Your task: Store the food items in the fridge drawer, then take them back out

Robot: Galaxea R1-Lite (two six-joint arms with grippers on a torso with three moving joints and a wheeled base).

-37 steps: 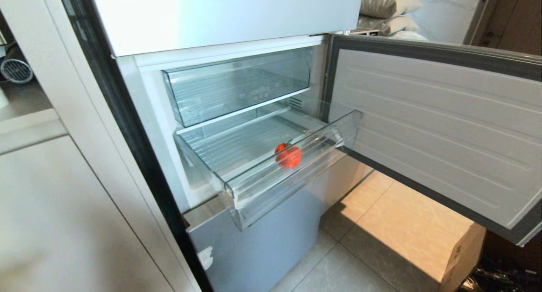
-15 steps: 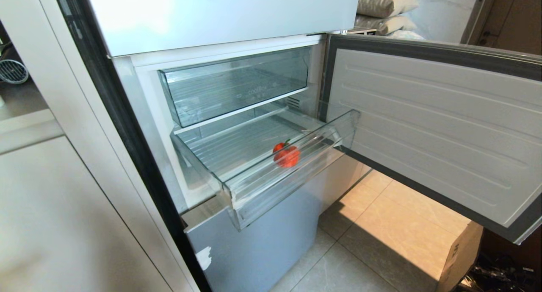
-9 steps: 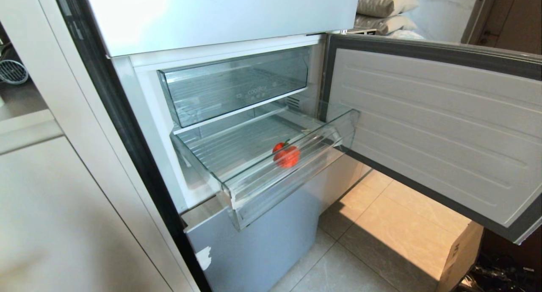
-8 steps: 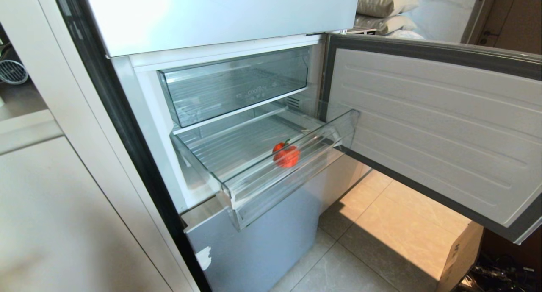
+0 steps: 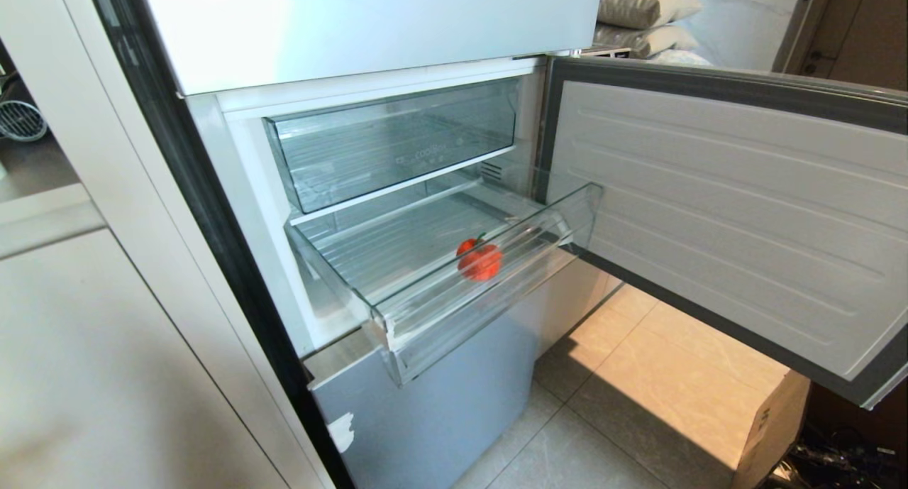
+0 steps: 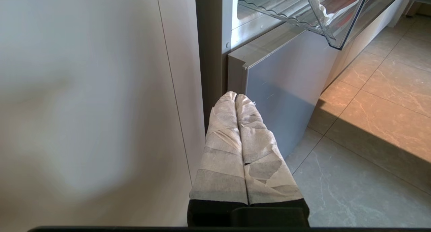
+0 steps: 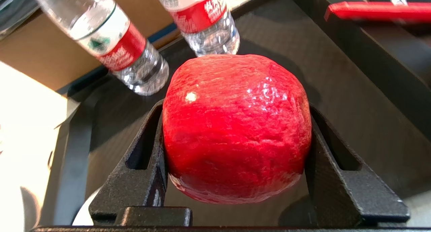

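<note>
Right gripper [image 7: 235, 151] clamps a glossy red, roundish, tomato-like food piece [image 7: 235, 127] between its black jaws, above a dark tray.

Two clear plastic water bottles [image 7: 134, 53] lie just beyond it. The wide clear plastic fridge drawer [image 5: 454, 297] stands pulled out, apparently where the held piece came from, with a second red, green-stemmed piece [image 5: 481, 260] near its front lip. Left gripper [image 6: 236, 100], pressed together, hangs parked below the drawer.

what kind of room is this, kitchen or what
Most likely a home kitchen: a fridge stands with its door swung open and a clear fridge drawer pulled out holding a red tomato-like food item, pale cabinet panels run beside it, and the floor is tiled.
</note>
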